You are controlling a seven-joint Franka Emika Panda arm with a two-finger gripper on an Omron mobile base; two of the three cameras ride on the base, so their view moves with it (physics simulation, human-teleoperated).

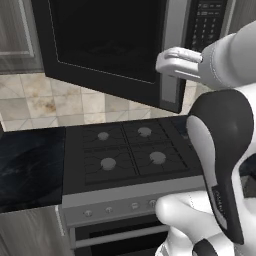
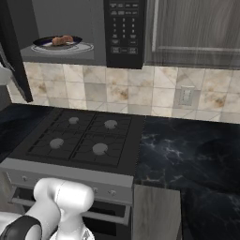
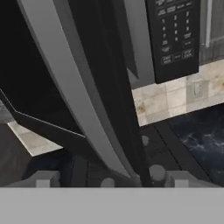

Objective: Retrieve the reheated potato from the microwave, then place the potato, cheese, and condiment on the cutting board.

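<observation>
One potato (image 2: 62, 41) sits on a plate (image 2: 47, 44) inside the microwave (image 2: 123, 30); claw (image 1: 167, 64) at door (image 1: 105, 42) edge, fingers apart.

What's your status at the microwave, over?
Gripper open at the door edge, holding nothing. Microwave open; potato sits inside on its plate. Swung-out door stands between hand and potato.
</observation>
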